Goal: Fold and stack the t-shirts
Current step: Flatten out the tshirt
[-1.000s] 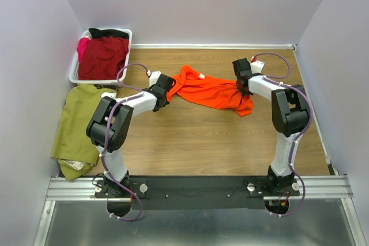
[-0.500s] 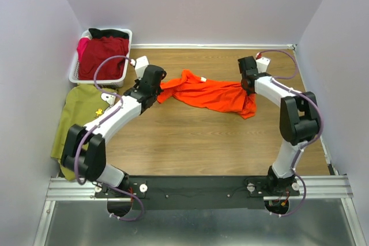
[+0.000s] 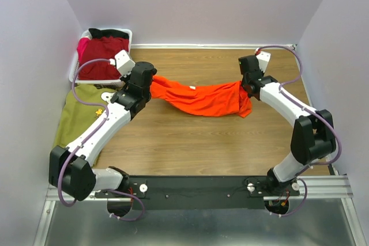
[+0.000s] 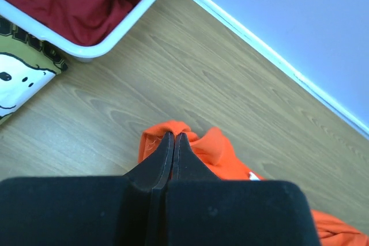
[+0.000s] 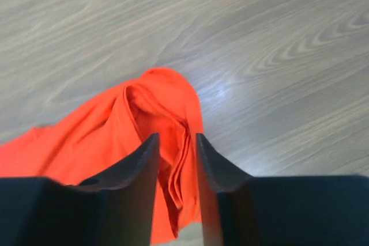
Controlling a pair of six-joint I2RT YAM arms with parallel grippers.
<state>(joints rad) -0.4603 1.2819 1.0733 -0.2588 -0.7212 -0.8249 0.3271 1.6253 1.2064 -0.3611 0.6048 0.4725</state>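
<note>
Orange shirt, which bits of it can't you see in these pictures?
- Top view: the orange t-shirt has its left end under the left arm's wrist.
- Left wrist view: the left fingers cover most of it; the frame's edge cuts the rest.
- Right wrist view: the right fingers stand open around a fold; lower cloth is cut off, and contact is unclear.

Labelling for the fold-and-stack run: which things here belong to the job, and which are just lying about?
Job:
- orange t-shirt, one end pinched in the shut left hand, the open right hand astride the other end
- dark red t-shirt
- olive green t-shirt, dog print

Lying about:
- white basket, holding the dark red one
- wooden table
</note>
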